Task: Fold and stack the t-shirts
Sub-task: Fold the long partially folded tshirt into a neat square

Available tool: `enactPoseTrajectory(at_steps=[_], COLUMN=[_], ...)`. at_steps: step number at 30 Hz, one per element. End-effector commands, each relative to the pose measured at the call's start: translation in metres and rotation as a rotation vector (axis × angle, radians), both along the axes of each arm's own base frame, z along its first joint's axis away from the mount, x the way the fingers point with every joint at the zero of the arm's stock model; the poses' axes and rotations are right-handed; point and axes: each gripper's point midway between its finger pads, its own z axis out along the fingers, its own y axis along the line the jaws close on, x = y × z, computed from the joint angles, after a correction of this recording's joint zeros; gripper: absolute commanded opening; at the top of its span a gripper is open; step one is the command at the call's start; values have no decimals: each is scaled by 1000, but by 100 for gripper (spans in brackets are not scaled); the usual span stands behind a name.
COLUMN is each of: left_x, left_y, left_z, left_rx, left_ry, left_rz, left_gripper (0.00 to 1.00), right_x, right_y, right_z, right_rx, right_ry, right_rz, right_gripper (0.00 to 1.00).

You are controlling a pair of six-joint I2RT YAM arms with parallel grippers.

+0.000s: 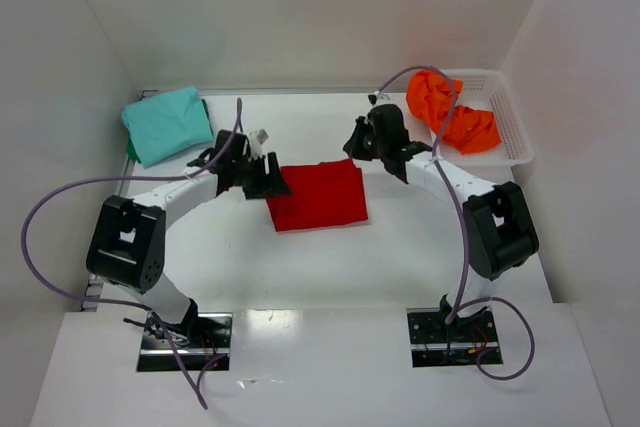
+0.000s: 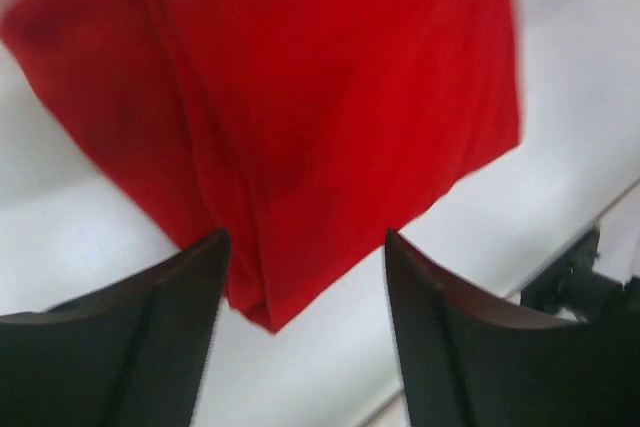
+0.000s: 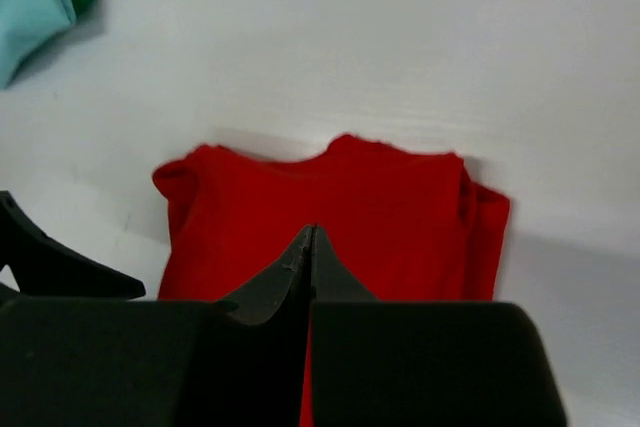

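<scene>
Red t-shirt (image 1: 318, 197) lies folded, teal t-shirt (image 1: 165, 123) folded aside, orange t-shirt (image 1: 455, 112) crumpled in basket (image 1: 513, 133), teal one stacked on a green one; left gripper (image 2: 302, 247) gapes empty, right gripper (image 3: 310, 239) closed, empty.

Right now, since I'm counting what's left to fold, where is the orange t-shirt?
In the top view the orange t-shirt lies crumpled in the white mesh basket at the far right corner of the table, right of the folded red t-shirt.

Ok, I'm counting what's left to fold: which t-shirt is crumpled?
The orange t-shirt, bunched in the white basket at far right; the red t-shirt and teal t-shirt lie folded flat.
</scene>
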Motion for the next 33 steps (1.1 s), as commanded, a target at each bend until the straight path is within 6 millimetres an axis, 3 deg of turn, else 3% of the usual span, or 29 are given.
enactPoseTrajectory(at_steps=[1,5,8,13,16,27,29,33], left_x=[-10,-3,0,-1,-3,-25,-26,-29], left_y=[-15,-18,-12,-10,-2,10,10,23], left_z=[-9,-22,-39,-52,-55,-53,-46,-47], left_rx=[-90,-58,-3,22,64,96,91,152], left_ry=[40,68,110,147,162,202,187,187], left_rz=[-17,-18,-11,-13,15,64,64,107], left_gripper=[67,53,49,9,2,0,0,0], right_x=[-25,-31,-33,-35,-32,-28,-28,-29], right_y=[13,16,16,20,18,17,17,17], right_z=[-36,-63,-82,-95,-101,-115,-115,-119], right_rx=[-41,-57,-70,-81,-97,-127,-127,-131], right_ry=[89,145,186,207,211,224,224,232], right_rz=[74,79,86,95,78,83,83,83], right_gripper=[1,1,1,1,1,1,1,1])
